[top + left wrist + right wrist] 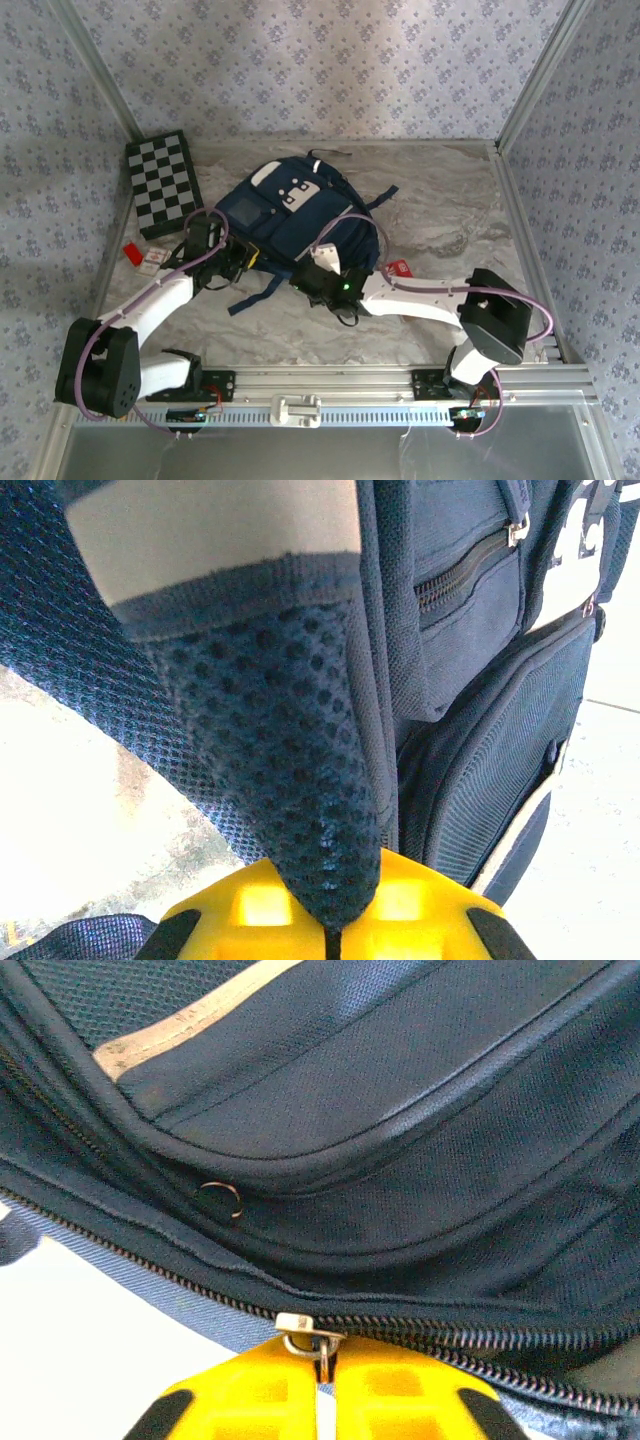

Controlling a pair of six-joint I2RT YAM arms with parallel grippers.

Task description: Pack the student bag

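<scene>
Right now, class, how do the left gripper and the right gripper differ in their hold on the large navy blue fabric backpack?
The left gripper pinches a navy mesh fabric panel; the right gripper pinches a metal zipper pull. The left gripper sits at the near-left corner of the navy fabric backpack, the right gripper along its near edge. Both are shut.

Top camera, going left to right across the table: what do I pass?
Checkered board → student bag → small red item.
</scene>
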